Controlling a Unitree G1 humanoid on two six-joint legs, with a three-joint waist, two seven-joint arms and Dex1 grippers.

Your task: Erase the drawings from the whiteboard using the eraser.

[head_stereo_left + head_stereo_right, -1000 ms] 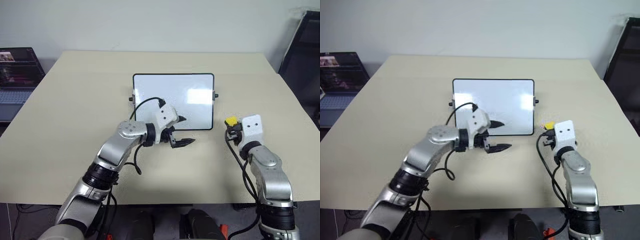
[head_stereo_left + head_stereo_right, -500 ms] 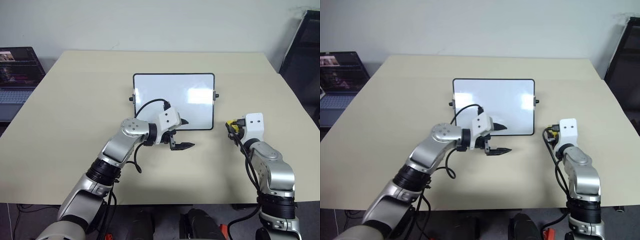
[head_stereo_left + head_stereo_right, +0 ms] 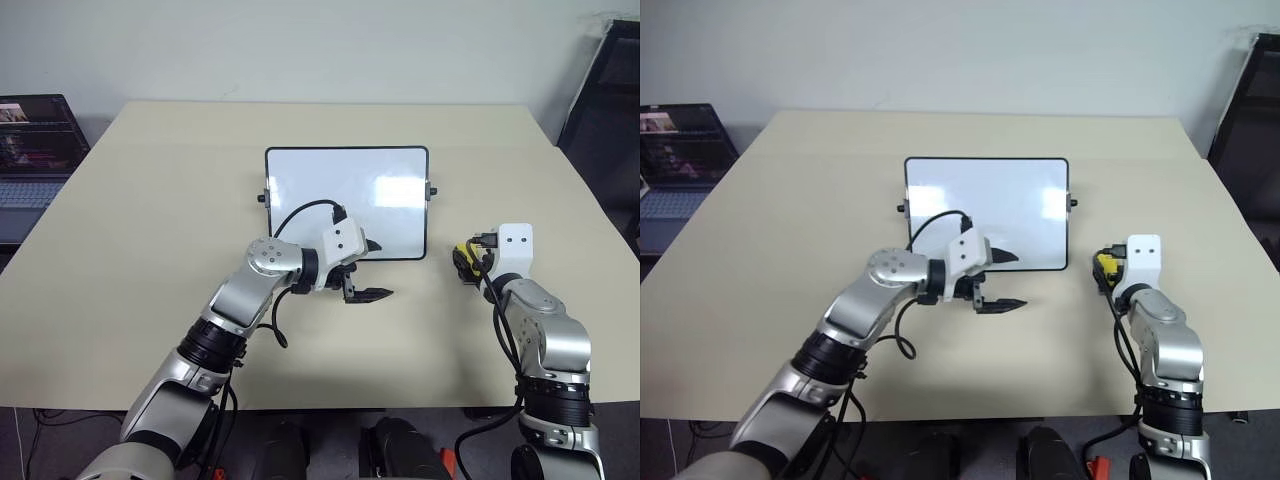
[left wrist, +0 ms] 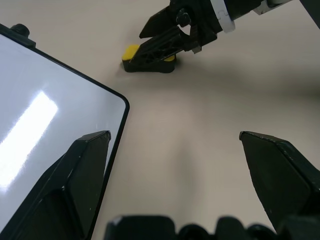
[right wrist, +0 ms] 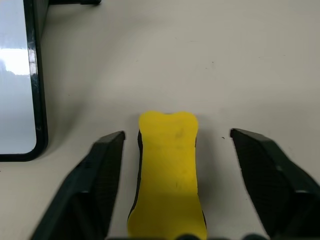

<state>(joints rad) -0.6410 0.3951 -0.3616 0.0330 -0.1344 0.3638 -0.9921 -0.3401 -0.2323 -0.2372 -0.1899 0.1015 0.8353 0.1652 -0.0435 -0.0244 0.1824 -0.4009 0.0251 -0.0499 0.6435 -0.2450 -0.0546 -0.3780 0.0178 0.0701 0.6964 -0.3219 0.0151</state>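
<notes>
right of whiteboard (image 3: 346,203), eraser (image 5: 169,170) lies btwn wide right jaws; left jaws wide too.

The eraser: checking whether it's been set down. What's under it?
The eraser lies on the bare tan table, between the right hand's open fingers, beside the whiteboard. Its underside is hidden.

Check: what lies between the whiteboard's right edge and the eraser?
Only bare tabletop separates the whiteboard from the eraser, seen in the right wrist view.
</notes>
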